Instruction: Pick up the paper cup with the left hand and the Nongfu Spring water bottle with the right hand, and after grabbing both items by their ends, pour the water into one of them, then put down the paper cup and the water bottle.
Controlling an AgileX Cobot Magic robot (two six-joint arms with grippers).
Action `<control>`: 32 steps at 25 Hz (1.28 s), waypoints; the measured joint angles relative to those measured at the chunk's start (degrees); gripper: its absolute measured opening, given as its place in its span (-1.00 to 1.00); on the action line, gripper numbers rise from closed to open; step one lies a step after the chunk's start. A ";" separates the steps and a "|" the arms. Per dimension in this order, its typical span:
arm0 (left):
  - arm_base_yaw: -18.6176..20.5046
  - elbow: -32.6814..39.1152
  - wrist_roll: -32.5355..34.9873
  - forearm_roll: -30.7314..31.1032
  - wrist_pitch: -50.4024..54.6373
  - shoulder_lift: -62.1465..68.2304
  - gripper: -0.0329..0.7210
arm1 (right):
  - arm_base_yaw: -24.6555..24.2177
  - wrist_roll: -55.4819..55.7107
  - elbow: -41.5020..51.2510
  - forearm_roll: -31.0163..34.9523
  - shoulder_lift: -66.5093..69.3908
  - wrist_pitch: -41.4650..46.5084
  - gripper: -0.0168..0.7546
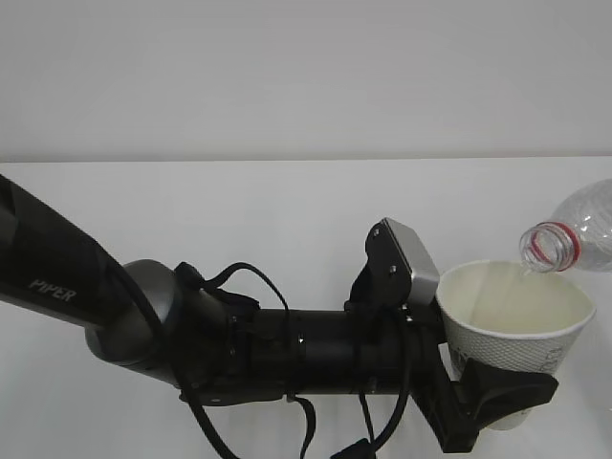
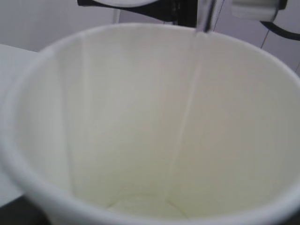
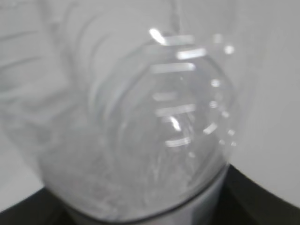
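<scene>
The white paper cup (image 1: 512, 311) stands upright, lifted off the table, with my left gripper (image 1: 505, 390) shut on its lower part. In the left wrist view the cup (image 2: 140, 122) fills the picture and hides the fingers. The Nongfu Spring water bottle (image 1: 577, 232), clear with a red neck ring, tilts in from the right, its mouth just over the cup's far rim. A thin clear stream of water (image 2: 204, 18) drops onto the inner wall. In the right wrist view the ribbed bottle (image 3: 150, 117) sits close up, and my right gripper (image 3: 150, 218) is shut on its end.
The black left arm (image 1: 287, 349), with loose cables and a grey box (image 1: 413, 260) at the wrist, stretches across the white table (image 1: 239, 210). A plain white wall (image 1: 287, 76) stands behind. Dark frame parts (image 2: 154, 7) show beyond the cup.
</scene>
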 joint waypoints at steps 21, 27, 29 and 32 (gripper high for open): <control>0.00 0.00 0.00 0.00 0.00 0.00 0.54 | 0.00 -1.14 0.00 0.00 0.00 -0.12 0.21; 0.00 0.00 0.00 0.00 0.00 0.00 0.54 | 0.00 -1.14 0.00 0.00 0.00 -0.12 0.21; 0.00 0.00 0.00 0.00 0.00 0.00 0.54 | 0.00 -1.22 0.00 0.00 0.00 -0.12 0.21; 0.00 0.00 0.00 0.00 0.00 0.00 0.54 | 0.00 -1.22 0.00 0.00 0.00 -0.12 0.21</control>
